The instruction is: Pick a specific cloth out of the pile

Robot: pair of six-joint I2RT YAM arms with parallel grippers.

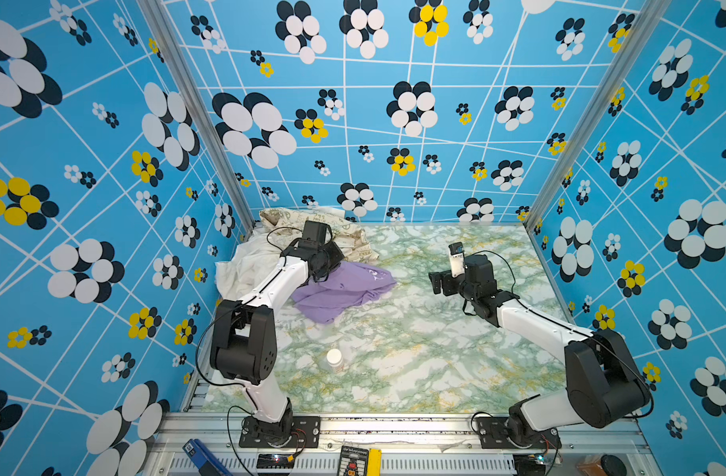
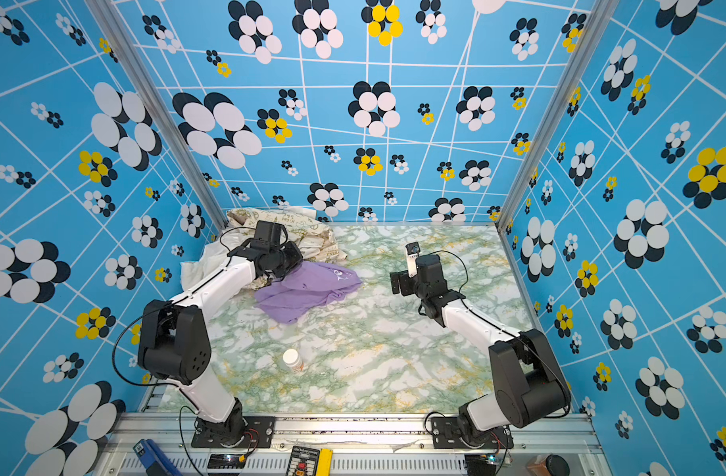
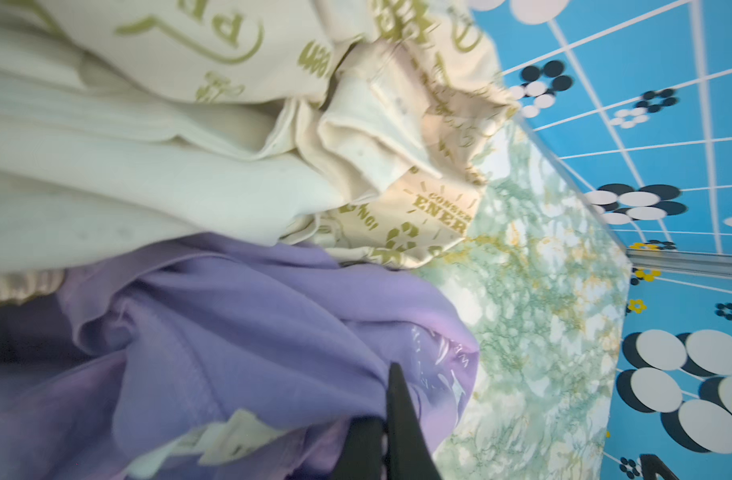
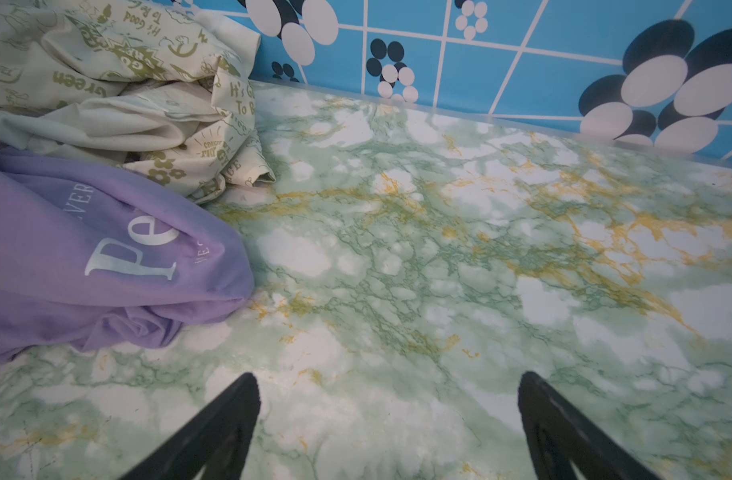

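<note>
near: white bottle (image 1: pixel 335 359) on the surface (image 1: pixel 415 350) | middle: my left tool (image 3: pixel 391 374) pinched shut on the lilac cloth (image 1: pixel 345 290) | my right tool (image 4: pixel 387 386) wide open, empty, over the surface | far: the pile (image 1: pixel 345 235), left corner, touching the cloth

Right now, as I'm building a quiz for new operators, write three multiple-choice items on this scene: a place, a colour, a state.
1. Where is the white bottle?
A) against the back wall
B) alone on the table, toward the front
C) on the metal rail

2. What colour is the cloth that the left gripper pinches?
A) red
B) lilac purple
C) black

3. How is the right gripper?
A) open over bare table
B) shut on a cloth
C) shut on the bottle

Key: 1 B, it sits on bare marble in both top views; 2 B, purple fabric bunches at the closed fingers; 3 A, its fingers stand wide apart.
</note>
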